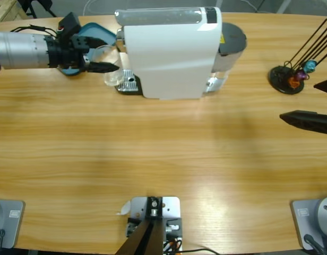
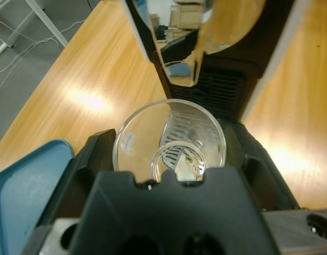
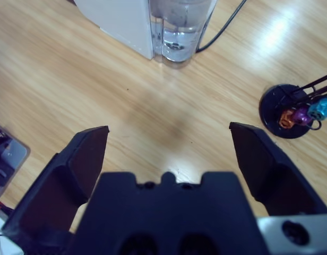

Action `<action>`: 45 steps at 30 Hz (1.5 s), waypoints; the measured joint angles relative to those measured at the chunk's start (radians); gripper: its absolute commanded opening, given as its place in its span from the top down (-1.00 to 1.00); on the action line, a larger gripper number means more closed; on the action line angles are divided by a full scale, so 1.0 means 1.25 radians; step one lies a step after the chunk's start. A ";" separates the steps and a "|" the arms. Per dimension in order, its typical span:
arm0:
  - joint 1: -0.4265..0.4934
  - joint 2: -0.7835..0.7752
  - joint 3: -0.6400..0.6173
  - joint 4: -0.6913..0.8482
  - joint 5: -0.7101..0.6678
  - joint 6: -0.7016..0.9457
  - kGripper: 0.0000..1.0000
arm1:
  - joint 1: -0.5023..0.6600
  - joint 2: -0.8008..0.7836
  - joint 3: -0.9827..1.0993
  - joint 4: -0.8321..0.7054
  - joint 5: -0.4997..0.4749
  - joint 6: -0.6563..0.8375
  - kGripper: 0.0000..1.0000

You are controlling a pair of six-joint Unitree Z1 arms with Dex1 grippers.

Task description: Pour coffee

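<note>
A clear glass tumbler stands upright between the black jaws of my left gripper, which is shut on it. The glass is held in the air at the left edge of the drip tray of the white coffee machine. The glass looks empty, so the coffee is out of view. In the high view the left gripper reaches in from the left edge with the tumbler at its tips. At the right edge, my right gripper hangs open over bare wood, holding nothing; its jaws point left.
A blue lid or tray lies behind the left gripper. The machine's clear water tank and a black cable are at its right end. A black stand with coloured capsules is at the right rear.
</note>
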 measured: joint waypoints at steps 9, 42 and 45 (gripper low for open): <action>-0.009 0.063 0.019 -0.122 -0.016 -0.022 1.00 | -0.022 -0.003 -0.016 0.013 0.000 0.000 -1.00; -0.043 0.036 0.161 -0.299 0.007 -0.176 -1.00 | -0.023 -0.003 -0.020 0.012 0.000 0.000 -1.00; -0.042 0.000 0.182 -0.299 0.010 -0.180 -1.00 | -0.023 -0.003 -0.020 0.010 0.000 0.000 -1.00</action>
